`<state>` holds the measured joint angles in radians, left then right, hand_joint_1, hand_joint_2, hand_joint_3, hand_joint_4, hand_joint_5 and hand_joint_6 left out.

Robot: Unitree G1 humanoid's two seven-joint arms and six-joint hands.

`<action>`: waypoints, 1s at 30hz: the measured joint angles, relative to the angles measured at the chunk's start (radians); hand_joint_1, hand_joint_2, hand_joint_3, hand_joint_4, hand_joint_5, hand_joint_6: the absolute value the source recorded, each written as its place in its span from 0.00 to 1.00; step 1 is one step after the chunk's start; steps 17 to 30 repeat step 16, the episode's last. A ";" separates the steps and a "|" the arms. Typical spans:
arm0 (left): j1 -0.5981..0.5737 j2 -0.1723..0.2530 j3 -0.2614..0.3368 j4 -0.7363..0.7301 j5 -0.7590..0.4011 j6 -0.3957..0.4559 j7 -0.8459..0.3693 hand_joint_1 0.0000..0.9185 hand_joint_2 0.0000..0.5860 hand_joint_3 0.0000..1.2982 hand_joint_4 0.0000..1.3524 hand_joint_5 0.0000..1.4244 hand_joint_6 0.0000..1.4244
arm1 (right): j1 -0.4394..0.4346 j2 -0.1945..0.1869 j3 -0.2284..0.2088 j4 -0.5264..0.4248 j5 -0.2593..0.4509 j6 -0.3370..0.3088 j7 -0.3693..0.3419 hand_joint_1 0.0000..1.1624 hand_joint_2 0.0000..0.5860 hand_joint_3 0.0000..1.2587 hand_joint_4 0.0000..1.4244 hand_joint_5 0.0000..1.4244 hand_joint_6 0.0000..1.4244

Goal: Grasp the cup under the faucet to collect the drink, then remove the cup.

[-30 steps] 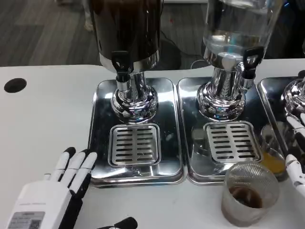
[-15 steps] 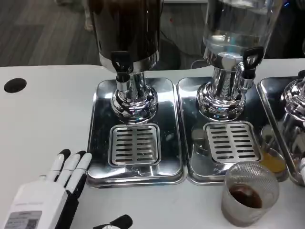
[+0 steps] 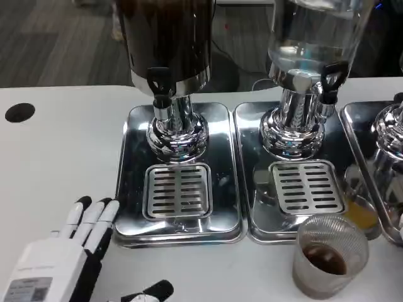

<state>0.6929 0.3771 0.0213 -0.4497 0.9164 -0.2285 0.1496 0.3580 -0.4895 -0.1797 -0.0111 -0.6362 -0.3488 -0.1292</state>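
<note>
A clear ribbed plastic cup (image 3: 330, 254) with a little dark drink in its bottom stands upright on the white table, just in front of the middle drip tray (image 3: 249, 207). The dark dispenser's black faucet (image 3: 160, 83) hangs above the left grille (image 3: 178, 190), which carries nothing. My left hand (image 3: 66, 257) hovers at the bottom left above the table, fingers stretched forward and apart, holding nothing, a short way left of the left tray.
A clear-tank dispenser with a black faucet (image 3: 331, 77) stands over the middle grille (image 3: 306, 187). A third chrome dispenser base (image 3: 391, 129) sits at the right edge on its own tray. A black hole (image 3: 19, 112) marks the table at far left.
My right hand's fingers at the right edge have drawn out of the picture. My left hand has slid back towards me and slightly left. The cup has stayed put.
</note>
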 measured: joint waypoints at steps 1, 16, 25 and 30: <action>0.000 0.000 0.002 0.000 -0.002 0.001 0.000 0.00 0.20 0.03 0.00 0.00 0.12 | 0.001 0.000 0.001 0.000 0.000 0.000 0.000 0.03 1.00 0.08 0.00 0.00 0.00; -0.003 0.000 0.001 0.007 -0.007 0.002 0.000 0.00 0.19 0.02 0.00 0.00 0.13 | 0.009 0.000 0.002 -0.005 0.015 -0.009 0.000 0.04 1.00 0.08 0.00 0.00 0.00; -0.003 0.000 0.001 0.007 -0.007 0.002 0.000 0.00 0.19 0.02 0.00 0.00 0.13 | 0.009 0.000 0.002 -0.005 0.015 -0.009 0.000 0.04 1.00 0.08 0.00 0.00 0.00; -0.003 0.000 0.001 0.007 -0.007 0.002 0.000 0.00 0.19 0.02 0.00 0.00 0.13 | 0.009 0.000 0.002 -0.005 0.015 -0.009 0.000 0.04 1.00 0.08 0.00 0.00 0.00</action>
